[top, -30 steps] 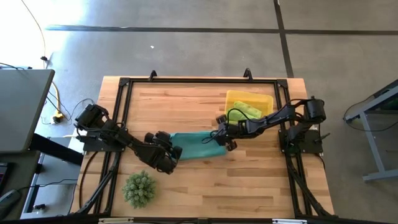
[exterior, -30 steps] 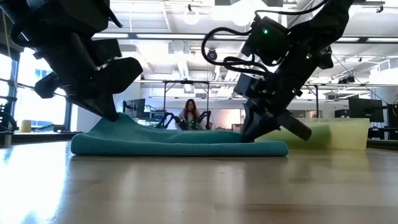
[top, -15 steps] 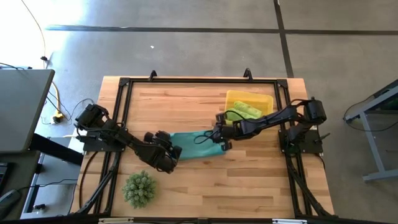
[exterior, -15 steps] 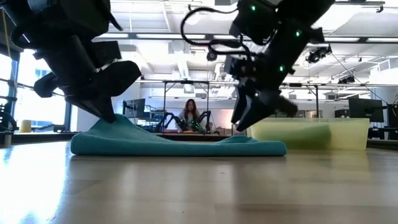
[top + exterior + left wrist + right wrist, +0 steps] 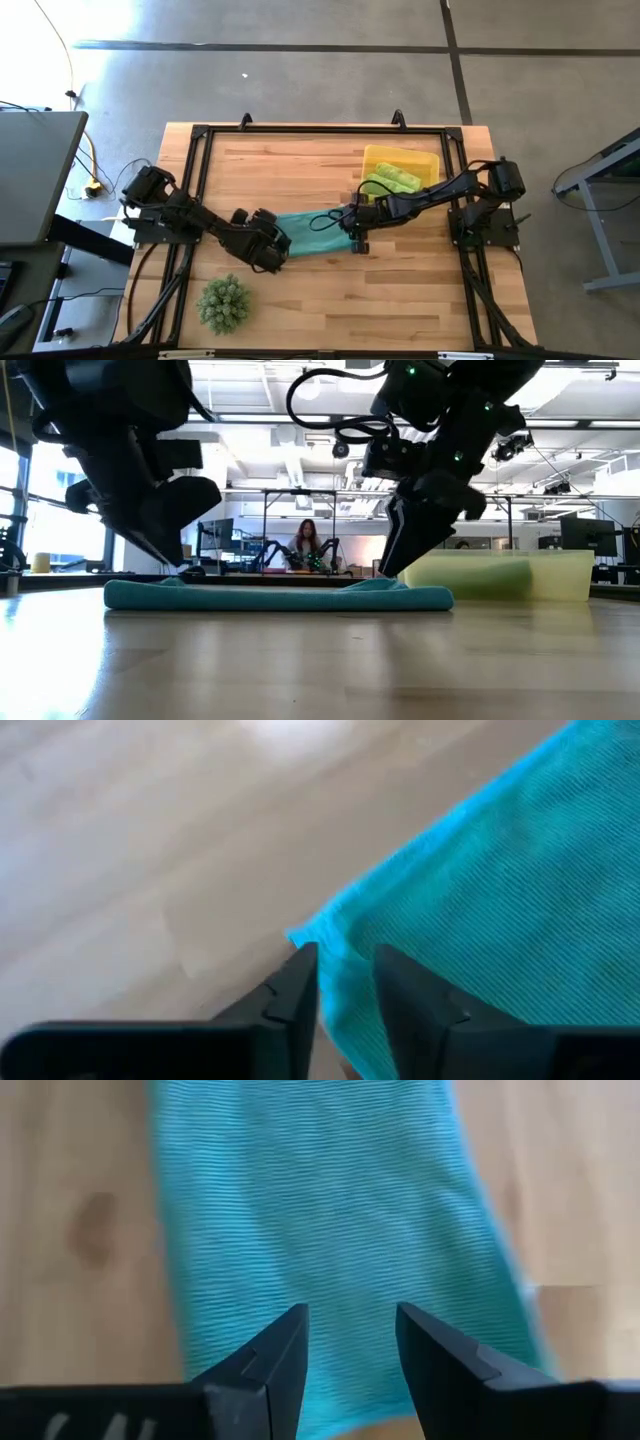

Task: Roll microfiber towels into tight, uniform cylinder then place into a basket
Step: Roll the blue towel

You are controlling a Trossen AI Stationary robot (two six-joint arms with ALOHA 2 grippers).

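As viewed from overhead and checked against the level view, findings listed from the near edge outward.

Nearest: spiky green plant (image 5: 223,303) standing on the wooden counter (image 5: 400,300), toward the left corner, apart from all else.

Next: left hand (image 5: 272,250) low at the left end of the teal-blue towel (image 5: 310,234). Fingers parted by a narrow gap in the left wrist view (image 5: 345,960), with the cloth's edge (image 5: 480,900) showing in and beyond that gap. Tips down at the towel's end in the level view (image 5: 175,555); not possible to say whether touching or just above.

Mid-counter: teal-blue towel lying flat as a long, low strip (image 5: 280,597), running crosswise between the two hands. Not rolled. Slight rise near its right end.

At that right end: right hand (image 5: 350,222), pointed down at the cloth (image 5: 392,565). Fingers clearly spread (image 5: 350,1320), holding nothing, with ribbed teal fabric (image 5: 320,1210) filling the space between and ahead of them.

Farther back and to the right: yellow basket (image 5: 432,160) on the counter, just beyond the right hand and clear of the teal towel. Lime-green towels (image 5: 392,178) inside it; number not confirmable. Translucent wall (image 5: 560,575) showing green through it.

Beyond the counter: open workshop room, with a person (image 5: 305,540) seated far back among equipment.
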